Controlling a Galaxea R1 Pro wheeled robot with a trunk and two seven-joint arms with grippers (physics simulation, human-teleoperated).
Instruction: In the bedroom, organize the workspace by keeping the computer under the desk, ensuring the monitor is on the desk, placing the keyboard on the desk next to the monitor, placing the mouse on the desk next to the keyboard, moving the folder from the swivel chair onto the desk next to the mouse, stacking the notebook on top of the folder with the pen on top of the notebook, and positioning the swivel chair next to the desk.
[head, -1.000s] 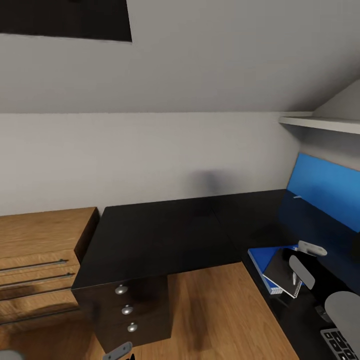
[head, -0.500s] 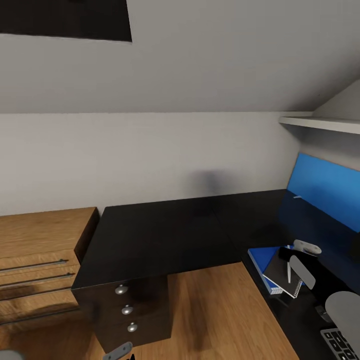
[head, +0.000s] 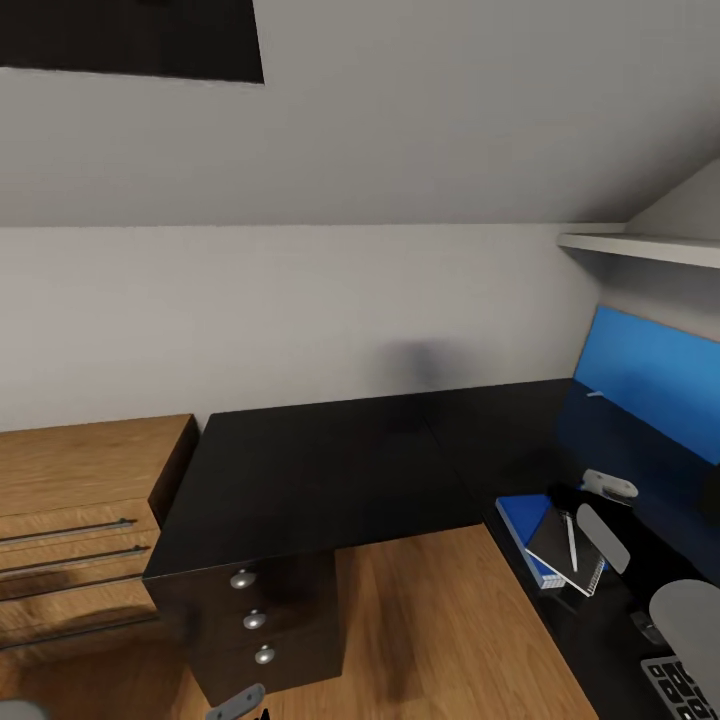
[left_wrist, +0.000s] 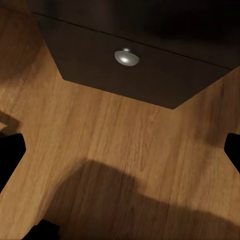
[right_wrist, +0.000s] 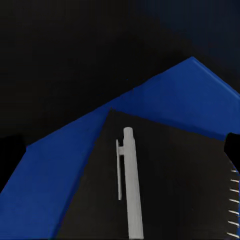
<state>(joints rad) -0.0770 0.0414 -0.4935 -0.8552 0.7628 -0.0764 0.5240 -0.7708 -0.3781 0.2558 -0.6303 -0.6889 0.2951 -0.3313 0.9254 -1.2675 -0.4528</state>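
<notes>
pen (right_wrist: 131, 185) on notebook (right_wrist: 170, 170), below open right tool (right_wrist: 120, 150)

Desk (head: 320, 470) runs from centre to 3 o'clock, L-shaped; drawer unit (head: 255, 620) under its near-left corner, at 7 o'clock. Dresser (head: 80, 500) just left of desk, at 9. At 4 o'clock on desk: folder (head: 522, 520), notebook (head: 555, 545) on it, pen (head: 571, 527) on notebook. Monitor (head: 650, 390) behind stack, at 3; keyboard (head: 680, 685) nearer, at 5. Shelf (head: 640, 245) abv monitor, at 2

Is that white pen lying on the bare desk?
No, the pen lies on the dark notebook, which sits on the blue folder.
</notes>
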